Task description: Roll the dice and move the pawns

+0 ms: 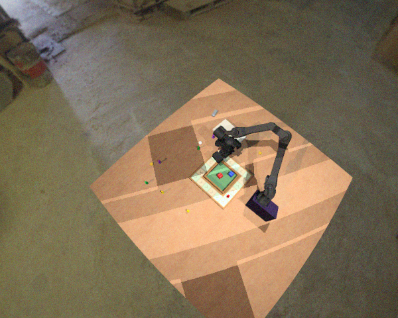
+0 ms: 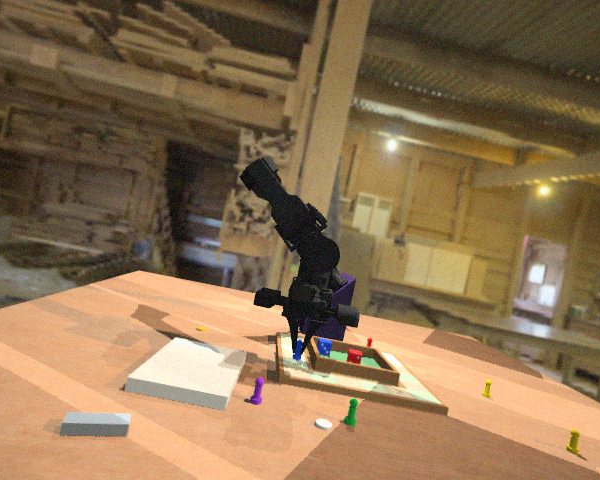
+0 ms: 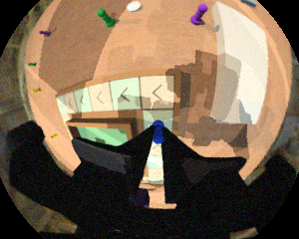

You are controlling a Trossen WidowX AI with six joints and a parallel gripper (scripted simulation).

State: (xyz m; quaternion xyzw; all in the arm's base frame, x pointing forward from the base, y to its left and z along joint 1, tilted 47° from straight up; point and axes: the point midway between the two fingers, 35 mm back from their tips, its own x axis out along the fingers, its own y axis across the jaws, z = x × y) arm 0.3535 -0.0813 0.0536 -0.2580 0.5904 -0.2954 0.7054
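Observation:
My gripper (image 2: 299, 351) (image 3: 157, 129) is shut on the blue pawn (image 2: 297, 350) (image 3: 158, 130). It holds the pawn upright at the board's side strip, near the corner; whether the pawn's base touches the board I cannot tell. The board (image 1: 207, 189) (image 2: 414, 395) (image 3: 101, 98) has arrow squares around a wooden tray. The red die (image 1: 219, 175) (image 2: 354, 355) and the blue die (image 1: 231, 173) (image 2: 324, 346) lie in the tray (image 1: 223, 192) (image 2: 354, 367) (image 3: 102, 123). The red pawn (image 1: 227, 196) (image 2: 369, 342) is on the board's far side strip in the exterior view.
A white slab (image 2: 186, 372) (image 3: 239, 65) lies beside the board. A purple pawn (image 2: 257, 391) (image 3: 199, 14), a green pawn (image 2: 351, 412) (image 3: 106, 18) and a white disc (image 2: 323, 424) (image 3: 134, 6) stand or lie close by. A grey block (image 1: 215, 112) (image 2: 96, 424) lies farther out.

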